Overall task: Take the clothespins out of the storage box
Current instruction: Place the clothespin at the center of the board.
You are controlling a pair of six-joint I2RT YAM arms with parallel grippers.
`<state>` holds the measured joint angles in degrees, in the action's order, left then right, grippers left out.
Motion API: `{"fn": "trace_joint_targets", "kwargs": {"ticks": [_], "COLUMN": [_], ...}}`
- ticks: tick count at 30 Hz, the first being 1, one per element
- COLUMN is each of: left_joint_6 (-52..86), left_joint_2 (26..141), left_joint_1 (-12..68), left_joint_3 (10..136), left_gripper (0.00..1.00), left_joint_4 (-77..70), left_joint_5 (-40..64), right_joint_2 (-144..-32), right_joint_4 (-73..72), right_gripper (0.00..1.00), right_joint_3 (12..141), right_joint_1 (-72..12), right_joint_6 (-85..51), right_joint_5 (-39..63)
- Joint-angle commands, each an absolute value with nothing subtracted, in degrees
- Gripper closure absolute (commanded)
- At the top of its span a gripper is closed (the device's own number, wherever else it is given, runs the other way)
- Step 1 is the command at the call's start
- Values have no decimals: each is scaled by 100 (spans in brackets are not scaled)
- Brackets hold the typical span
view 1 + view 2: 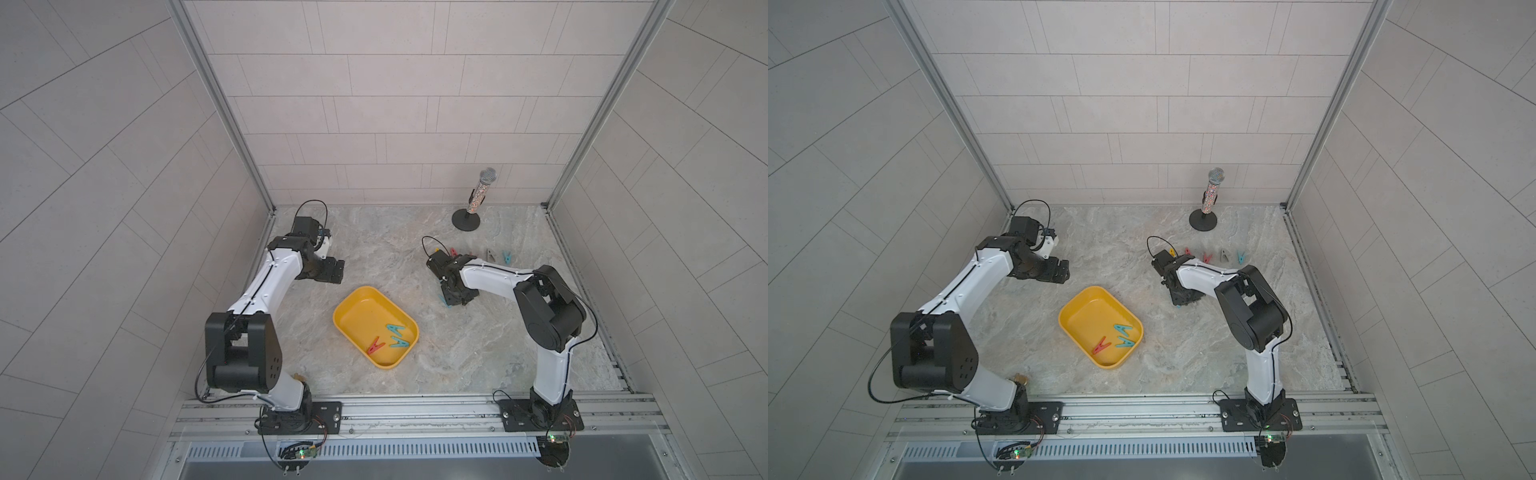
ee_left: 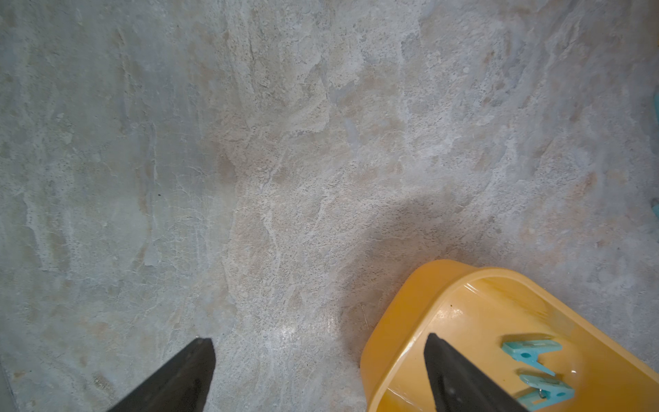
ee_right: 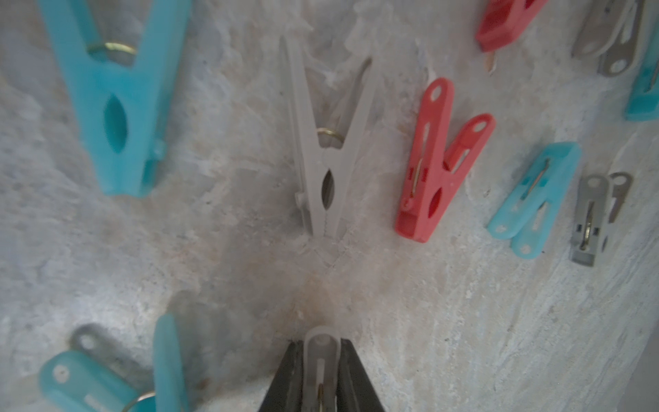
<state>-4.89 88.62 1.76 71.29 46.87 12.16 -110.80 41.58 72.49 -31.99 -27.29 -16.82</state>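
In the right wrist view the grey peg [image 3: 319, 367] pinched in the right gripper [image 3: 321, 341] runs off the frame, so only its rounded end shows, and the teal blur [image 3: 89, 378] beside it is a single peg, its two handles spread around one spring. In a top view that gripper's tucked under its own wrist [image 1: 455, 282] with just a teal sliver [image 1: 445, 300] poking out, and the far row of pegs [image 1: 491, 255] is too tiny to count. Left wrist view chops off most of the yellow box [image 2: 392, 321] and one teal peg [image 2: 549, 390] inside.
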Motion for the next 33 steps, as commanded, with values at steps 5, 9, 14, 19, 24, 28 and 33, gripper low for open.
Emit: {"fn": "trace_joint_targets", "kwargs": {"ticks": [5, 9, 14, 19, 24, 28, 33], "left_joint_6": [-489, -497, -494, -493, -502, -505, -505], "left_joint_2": [8794, 8798, 8800, 8816, 8824, 8807, 8818], "left_joint_1": [149, 143, 135, 135, 141, 141, 140], "left_joint_3": [7066, 7068, 7065, 7050, 7042, 7026, 7018], "left_gripper": [0, 0, 0, 0, 0, 0, 0], "left_joint_4": [4720, 4714, 4716, 4717, 4719, 4711, 4702], "left_joint_5": [1257, 1272, 1296, 1312, 1322, 1313, 1324], "right_joint_2": [-11101, -10999, -10797, -10511, -10209, -9874, -9335], "right_joint_4": [4324, 4376, 4512, 4627, 4778, 4831, 4696], "right_gripper": [71, 71, 71, 70, 69, 69, 69], "right_joint_3": [7369, 7409, 7521, 7661, 7827, 7899, 7748], "right_joint_1": [-3234, -3252, -3274, -3287, -3313, -3331, -3358], "right_joint_6": [-2813, -2812, -2865, -2909, -2927, -2937, -2993], "right_joint_5": [-1837, -1804, -1555, -1331, -1168, -885, -678]}}
